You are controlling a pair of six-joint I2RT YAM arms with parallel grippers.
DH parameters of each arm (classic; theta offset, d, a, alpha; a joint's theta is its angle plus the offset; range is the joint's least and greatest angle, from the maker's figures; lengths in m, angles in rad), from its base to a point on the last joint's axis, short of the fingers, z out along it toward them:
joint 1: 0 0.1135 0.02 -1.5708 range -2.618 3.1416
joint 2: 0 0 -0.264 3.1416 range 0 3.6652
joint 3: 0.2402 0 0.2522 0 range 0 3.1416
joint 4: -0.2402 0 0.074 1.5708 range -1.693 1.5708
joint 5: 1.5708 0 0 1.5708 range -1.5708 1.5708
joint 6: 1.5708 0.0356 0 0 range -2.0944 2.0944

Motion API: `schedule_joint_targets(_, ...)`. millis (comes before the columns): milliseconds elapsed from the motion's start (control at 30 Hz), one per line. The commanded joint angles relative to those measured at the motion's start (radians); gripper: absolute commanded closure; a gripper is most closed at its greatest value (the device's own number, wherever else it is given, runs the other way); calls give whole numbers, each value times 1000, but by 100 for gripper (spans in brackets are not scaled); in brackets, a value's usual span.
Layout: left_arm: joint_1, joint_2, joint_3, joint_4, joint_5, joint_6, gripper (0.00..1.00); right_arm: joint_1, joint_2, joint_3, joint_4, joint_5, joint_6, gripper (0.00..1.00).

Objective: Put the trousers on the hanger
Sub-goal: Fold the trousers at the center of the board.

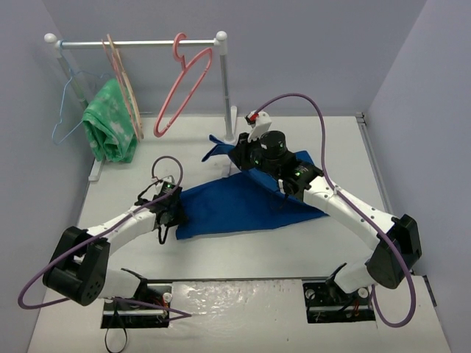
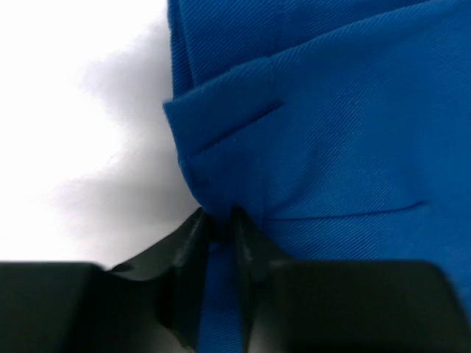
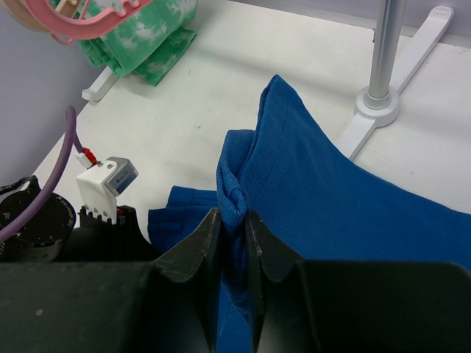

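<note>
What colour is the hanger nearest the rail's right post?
Pink; the hanger shows best in the top external view.

The rack post [image 3: 386,44] and its white foot [image 3: 379,107] stand close ahead of my right gripper [image 3: 234,220], to its right side. Left of the post, the table [image 3: 184,95] lies open up to the green cloth [image 3: 147,37]. The pink hanger [image 3: 92,26] hangs over this gap. Walls [image 1: 22,110] close both sides.
</note>
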Motion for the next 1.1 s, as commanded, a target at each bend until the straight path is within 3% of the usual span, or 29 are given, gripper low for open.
schedule_joint_targets(0, -28, 122, -21, 157, 1, -77, 97, 8, -20, 77, 90, -18, -23, 100)
schedule_joint_targets(367, -72, 129, -30, 194, -3, -104, 100, 14, -41, 111, 66, -21, -26, 100)
schedule_joint_targets(633, -83, 106, -23, 174, -5, -110, 100, 30, -19, 15, 133, -31, -2, 100)
schedule_joint_targets(1067, -82, -105, 71, -94, -80, -87, 97, 80, 106, -149, 329, -72, 51, 100)
